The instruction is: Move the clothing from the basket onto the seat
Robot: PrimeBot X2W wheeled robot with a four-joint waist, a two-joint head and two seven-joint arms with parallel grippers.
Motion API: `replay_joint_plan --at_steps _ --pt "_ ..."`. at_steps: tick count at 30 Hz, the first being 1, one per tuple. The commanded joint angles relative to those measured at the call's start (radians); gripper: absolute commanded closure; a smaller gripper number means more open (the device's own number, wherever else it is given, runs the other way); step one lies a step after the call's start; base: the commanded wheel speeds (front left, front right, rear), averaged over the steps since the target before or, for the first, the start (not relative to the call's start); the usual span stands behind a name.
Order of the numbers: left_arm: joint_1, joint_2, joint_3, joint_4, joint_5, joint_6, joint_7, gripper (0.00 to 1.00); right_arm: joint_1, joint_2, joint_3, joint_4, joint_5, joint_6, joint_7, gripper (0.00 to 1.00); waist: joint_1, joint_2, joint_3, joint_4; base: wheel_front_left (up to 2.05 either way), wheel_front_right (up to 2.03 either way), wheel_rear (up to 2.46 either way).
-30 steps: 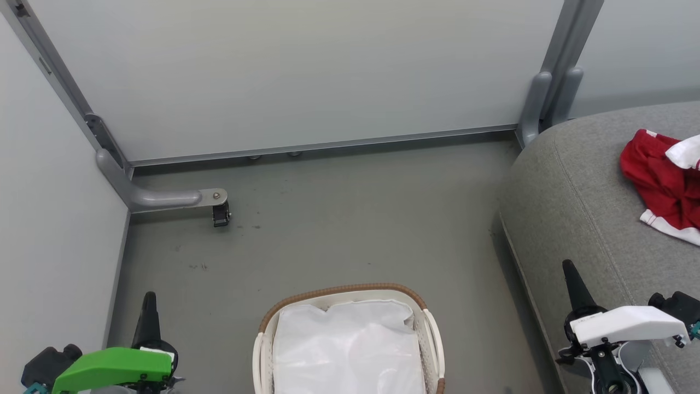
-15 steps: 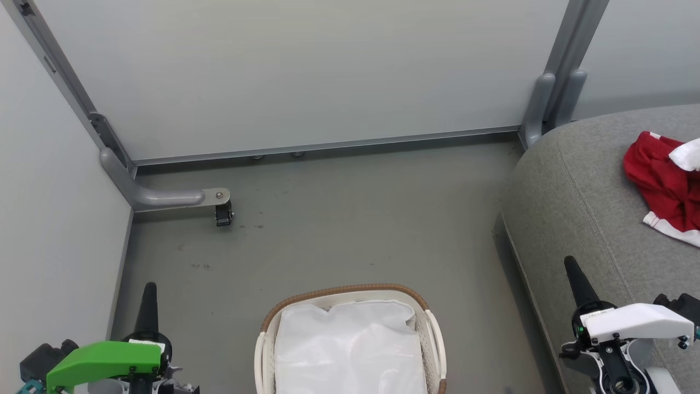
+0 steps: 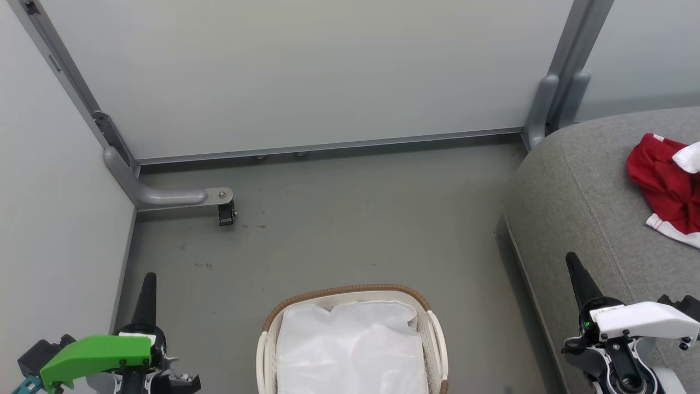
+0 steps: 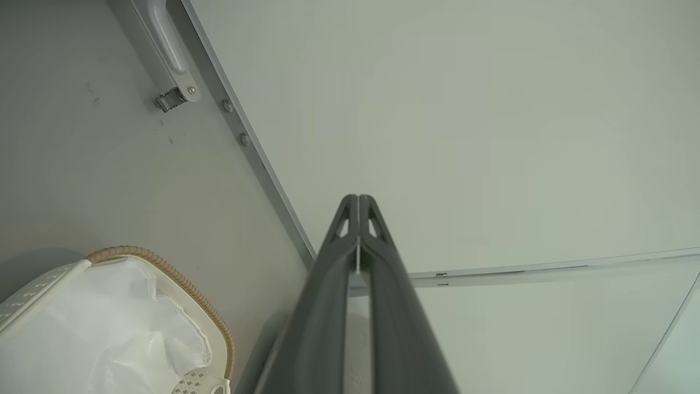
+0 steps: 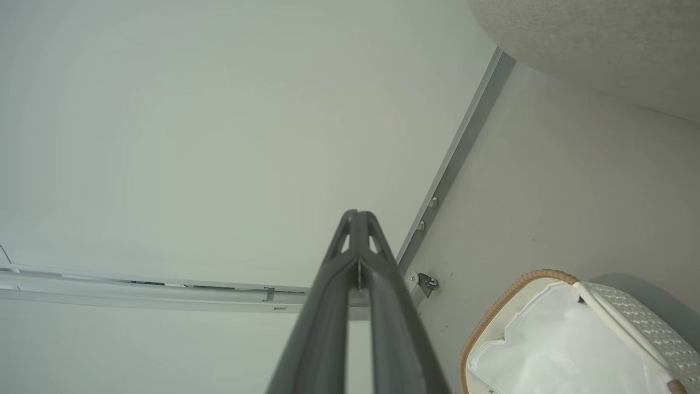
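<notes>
little has moved: everything in the head view sits a touch further right than a second ago, which reads as the camera turning rather than the things shifting, and both arms have drifted slightly up the picture. nearest, the left pincer (image 3: 149, 282) sits at the lower left and the right pincer (image 3: 573, 264) at the lower right. each is closed with nothing in it, and both wrist views show the tips meeting. between them the basket (image 3: 344, 288) stands on the floor (image 3: 355, 219). what shows inside it is crumpled white liner (image 3: 350, 350). its near end is cut off by the bottom edge, and the folds could cover a small piece. further right, the clothing (image 3: 664, 186) lies bunched on the seat (image 3: 579, 191), well apart from the basket. the view's edge cuts off its right part, so i cannot tell how many garments there are. judging from this, the transfer looks finished or nearly so, with the arms drawn back to rest. beyond, a caster foot (image 3: 226, 213) and the pale partition panels (image 3: 301, 71) close off the space.
</notes>
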Motion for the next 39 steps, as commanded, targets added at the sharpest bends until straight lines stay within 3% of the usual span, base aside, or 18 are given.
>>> replay_joint_plan --at_steps 1,31,39 --pt "-0.022 0.008 0.006 -0.008 -0.024 -0.007 0.007 1.00 -0.005 -0.002 -0.005 -0.011 0.025 0.000 0.008 1.00 0.0000 0.0000 0.000 0.001 0.00 0.00 0.00" --pt "-0.047 0.009 0.018 -0.019 -0.234 -0.019 0.062 1.00 -0.002 0.001 -0.025 -0.038 0.231 0.000 0.064 1.00 0.0000 0.0000 -0.004 0.017 0.00 0.00 0.00" --pt "-0.046 0.009 0.018 -0.019 -0.235 -0.019 0.065 1.00 -0.002 0.001 -0.025 -0.038 0.234 0.000 0.063 1.00 0.0000 0.0000 -0.004 0.018 0.00 0.00 0.00"
